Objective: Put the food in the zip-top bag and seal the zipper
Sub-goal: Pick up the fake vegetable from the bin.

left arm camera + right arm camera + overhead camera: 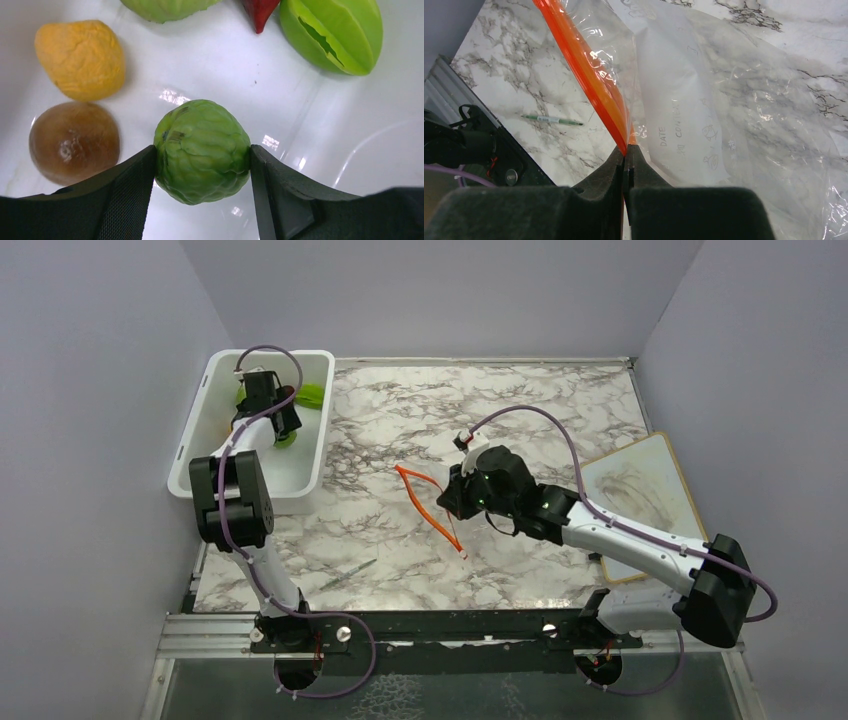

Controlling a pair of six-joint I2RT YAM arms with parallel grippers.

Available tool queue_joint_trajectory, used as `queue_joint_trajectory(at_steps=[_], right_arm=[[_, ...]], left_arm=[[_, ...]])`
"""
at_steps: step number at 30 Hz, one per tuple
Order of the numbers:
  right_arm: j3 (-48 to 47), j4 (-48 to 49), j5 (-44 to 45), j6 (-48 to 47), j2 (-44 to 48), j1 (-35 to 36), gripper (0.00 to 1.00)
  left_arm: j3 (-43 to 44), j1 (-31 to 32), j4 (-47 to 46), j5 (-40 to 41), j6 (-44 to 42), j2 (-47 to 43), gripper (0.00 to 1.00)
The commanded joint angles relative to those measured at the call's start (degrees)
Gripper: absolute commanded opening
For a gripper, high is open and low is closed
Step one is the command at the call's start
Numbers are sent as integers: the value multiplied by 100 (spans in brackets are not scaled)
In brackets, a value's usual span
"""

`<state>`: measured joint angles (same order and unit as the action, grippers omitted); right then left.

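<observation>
My left gripper is down in the white tub, with both fingers pressed against a bumpy green round fruit. Around it lie a yellow-orange piece, a brown piece, a pale green cabbage ball, a dark red piece and a green star-shaped fruit. My right gripper is shut on the orange-red zipper of the clear bag, which has a white label. The zipper gapes open at mid-table beside my right gripper.
A green pen lies on the marble table near the front left, and shows in the right wrist view. A pale board lies at the right under my right arm. Grey walls close in the table's sides and back.
</observation>
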<state>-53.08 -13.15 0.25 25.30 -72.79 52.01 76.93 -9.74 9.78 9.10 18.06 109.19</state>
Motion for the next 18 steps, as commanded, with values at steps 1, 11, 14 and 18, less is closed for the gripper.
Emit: queue_joint_trajectory(at_steps=[1,11,14,18], right_arm=[[-1,221,-192,100,146,-24,1],[-56,240,-84,410,99,-25,1],[-126,211,-155,486,-45,-24,1],[-211,136,-178,595,-162,-24,1]], left_arm=[[-187,24,208,-94,186,-756,40],[-702,312,584,-134,21,-2240,38],[-1069,507,608,-235,21,-2879,37],[-1351,677,679,-498,23,-3582,37]])
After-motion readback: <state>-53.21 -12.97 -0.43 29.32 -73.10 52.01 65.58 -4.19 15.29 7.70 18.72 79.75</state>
